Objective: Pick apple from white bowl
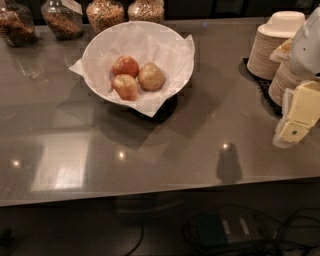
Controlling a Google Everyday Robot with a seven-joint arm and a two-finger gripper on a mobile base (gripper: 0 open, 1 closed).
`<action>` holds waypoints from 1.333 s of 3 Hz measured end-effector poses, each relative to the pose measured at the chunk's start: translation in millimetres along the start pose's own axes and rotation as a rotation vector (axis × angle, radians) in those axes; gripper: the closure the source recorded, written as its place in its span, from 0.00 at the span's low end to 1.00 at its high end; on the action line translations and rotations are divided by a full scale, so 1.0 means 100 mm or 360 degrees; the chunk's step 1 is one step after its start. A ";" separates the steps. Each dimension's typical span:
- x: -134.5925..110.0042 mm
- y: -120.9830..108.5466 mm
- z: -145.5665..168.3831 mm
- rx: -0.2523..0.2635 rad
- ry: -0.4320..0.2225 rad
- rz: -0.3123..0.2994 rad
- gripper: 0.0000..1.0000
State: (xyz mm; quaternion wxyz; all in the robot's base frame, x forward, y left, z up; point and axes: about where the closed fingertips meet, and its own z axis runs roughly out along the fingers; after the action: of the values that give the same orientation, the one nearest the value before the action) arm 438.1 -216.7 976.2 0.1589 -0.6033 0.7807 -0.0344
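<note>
Hanging at the right edge of the camera view, the tool (298,116) sits above the worktop (165,145), just in front of the stacked beige bowls (272,45) and well apart from the fruit. It shows only as pale cream blocks cut off by the frame, but it is fully open. It carries nothing that can be seen.

The white bowl (131,23) stands toward the back left of the worktop, lined with crinkled paper (80,67) whose corners stick out over the rim. Three fruits lie close together in its middle. The apple (151,76), the palest one, is on the right of the cluster and touches or nearly touches the two redder apples (125,66) to its left. Behind the bowl, jars (105,12) of dry goods line the back edge.

By my reading, the task has barely begun: the apple is in the bowl and no grasp has been made. The whole approach is left, a reach leftward across the worktop, a descent over the bowl's right side, closing on the pale fruit without nudging its neighbours, and the lift clear of the paper.
</note>
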 end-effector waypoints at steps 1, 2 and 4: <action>0.00 0.00 0.00 0.0000 -0.0001 0.0000 0.00; -0.16 -0.07 0.01 0.0031 -0.0083 -0.0039 0.00; -0.83 -0.43 0.07 0.0135 -0.0365 -0.0148 0.00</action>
State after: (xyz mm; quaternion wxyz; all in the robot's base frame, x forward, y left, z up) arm 498.9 -148.0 997.1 0.2708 -0.6316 0.7264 -0.0055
